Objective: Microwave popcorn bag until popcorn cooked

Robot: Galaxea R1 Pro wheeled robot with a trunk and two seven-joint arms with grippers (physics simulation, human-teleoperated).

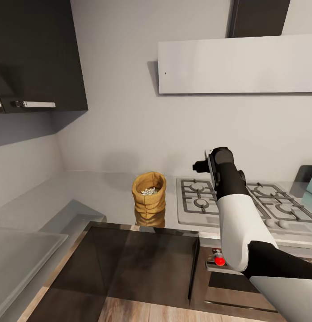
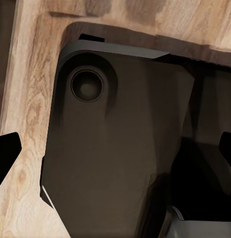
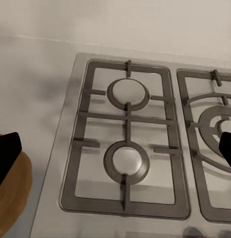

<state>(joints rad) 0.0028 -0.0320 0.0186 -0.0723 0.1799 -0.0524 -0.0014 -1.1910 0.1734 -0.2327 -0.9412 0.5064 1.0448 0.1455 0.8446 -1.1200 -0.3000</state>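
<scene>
- right pincer [image 3: 115, 153]: two dark fingertips [image 3: 7, 153] sit at opposite edges of the right wrist view, spread wide, nothing between them.
- under it: the steel gas hob [image 3: 127, 144], left pair of burners with grey grates, another burner set beside them.
- head view: right arm [image 1: 232, 201], white and black, reaches up from the lower right over the hob's [image 1: 245, 203] left part; pincer itself is hidden behind the wrist there.
- left pincer [image 2: 115, 153]: dark tips at both edges of the left wrist view, spread apart, empty. it hangs over a dark robot base panel [image 2: 110, 148] and wood floor [image 2: 26, 109].
- popcorn bag [image 1: 149, 194]: upright on the grey surface [image 1: 93, 192], just left of the hob, apart from the right arm. open rim, pale popcorn [image 1: 149, 191] kernels visible inside.
- bag edge [image 3: 11, 198] also shows as an orange curve in the right wrist view, beside the hob's left side.
- white hood [image 1: 236, 65] on the wall above the hob, dark wall cabinet [image 1: 37, 53] with a steel handle at upper left.
- dark cabinet fronts [image 1: 142, 264] below the surface.
</scene>
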